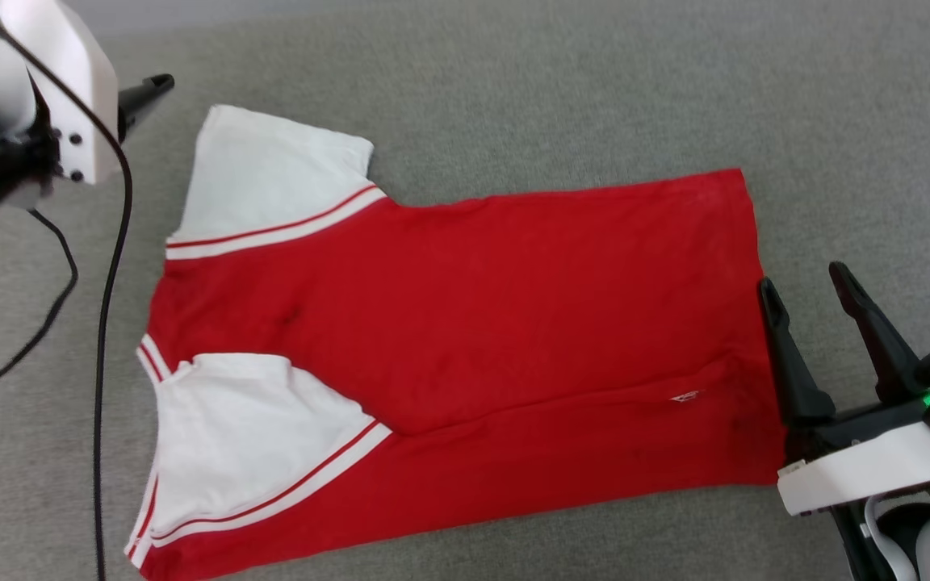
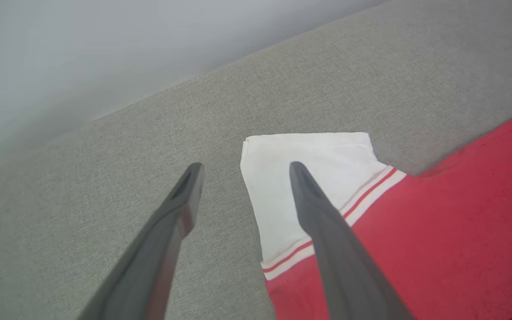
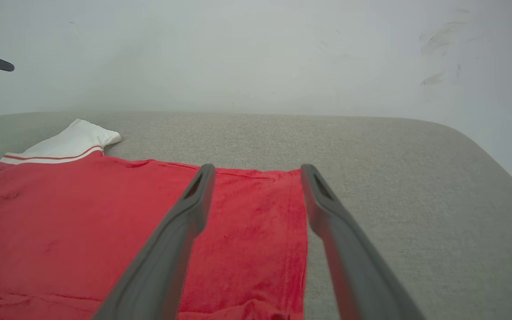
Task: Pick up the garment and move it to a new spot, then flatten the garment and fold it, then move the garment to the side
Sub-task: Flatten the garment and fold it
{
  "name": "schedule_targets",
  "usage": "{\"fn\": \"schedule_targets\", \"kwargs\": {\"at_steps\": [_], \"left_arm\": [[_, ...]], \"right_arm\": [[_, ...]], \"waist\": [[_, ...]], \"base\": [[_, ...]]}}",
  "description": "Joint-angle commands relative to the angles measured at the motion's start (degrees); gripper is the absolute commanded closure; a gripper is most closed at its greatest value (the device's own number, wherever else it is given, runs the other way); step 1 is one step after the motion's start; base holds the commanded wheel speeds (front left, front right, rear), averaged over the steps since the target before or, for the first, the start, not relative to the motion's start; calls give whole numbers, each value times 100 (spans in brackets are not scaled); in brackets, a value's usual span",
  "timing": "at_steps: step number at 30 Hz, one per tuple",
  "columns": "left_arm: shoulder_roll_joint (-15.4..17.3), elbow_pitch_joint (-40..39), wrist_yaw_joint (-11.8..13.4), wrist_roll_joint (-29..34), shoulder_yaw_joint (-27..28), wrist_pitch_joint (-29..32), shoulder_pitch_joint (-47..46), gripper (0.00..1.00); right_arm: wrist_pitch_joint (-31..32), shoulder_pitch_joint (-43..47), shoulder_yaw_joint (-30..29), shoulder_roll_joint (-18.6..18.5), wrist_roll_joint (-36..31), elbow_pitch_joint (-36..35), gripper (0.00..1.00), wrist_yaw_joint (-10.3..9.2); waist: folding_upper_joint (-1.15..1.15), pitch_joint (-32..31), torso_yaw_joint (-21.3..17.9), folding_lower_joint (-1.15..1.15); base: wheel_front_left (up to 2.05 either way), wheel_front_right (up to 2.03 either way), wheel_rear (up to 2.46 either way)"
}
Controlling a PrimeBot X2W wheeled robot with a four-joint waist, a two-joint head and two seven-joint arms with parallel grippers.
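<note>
Hem of the soft red, white-sleeved T-shirt (image 1: 473, 323) sits just left of my right gripper (image 1: 801, 276), perhaps touching; it and my left gripper (image 2: 246, 165) gape empty.

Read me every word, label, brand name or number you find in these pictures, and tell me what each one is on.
No text here can be read.
The small white tag near the hem of the soft red T-shirt with white short sleeves: too small to read, if it carries print at all.
The grey fabric surface and the pale wall: no lettering, just faint scuff marks on the wall.
</note>
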Motion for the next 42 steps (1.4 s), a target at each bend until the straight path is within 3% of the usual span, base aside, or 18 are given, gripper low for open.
{"fn": "schedule_targets", "kwargs": {"at_steps": [1, 7, 21, 23, 32, 37, 41, 42], "left_arm": [[-39, 114, -37, -39, -37, 241, -191, 0], [-174, 543, -116, -90, -145, 1091, -742, 0], [-356, 1219, -235, -29, -530, 1677, -603, 0], [-376, 1203, -264, -23, -576, 1638, -544, 100], [-507, 1065, -356, 80, -539, 952, -632, 100], [-596, 829, -377, 174, -627, 459, -522, 100], [-631, 521, -389, 273, -760, 146, -462, 100], [-631, 521, -389, 273, -760, 146, -462, 100]], "right_arm": [[-48, -141, 34, 57, -6, -1, 0, -5], [-181, -411, 92, 111, -10, 73, 0, -5], [-429, -652, 110, 179, -5, 320, 0, -5], [-424, -719, 71, 163, 29, 329, 0, -5], [-16, -1331, -293, -456, 174, -76, 0, -5], [910, -1927, -196, -1130, 360, -206, 0, -5], [2007, -2370, 85, -1743, 795, 77, 0, -6], [2007, -2370, 85, -1743, 795, 77, 0, -6]], "waist": [[0, 383, -176, -1], [0, 859, -320, -1], [0, 1288, -507, -1], [0, 1277, -500, -1], [0, 936, -311, -1], [0, 660, -73, -1], [0, 484, 126, -1], [0, 484, 126, -1]], "base": [[0, 0, 0], [0, 0, 0], [0, 0, 0], [0, 0, 0], [0, 0, 0], [0, 0, 0], [0, 0, 0], [0, 0, 0]]}}
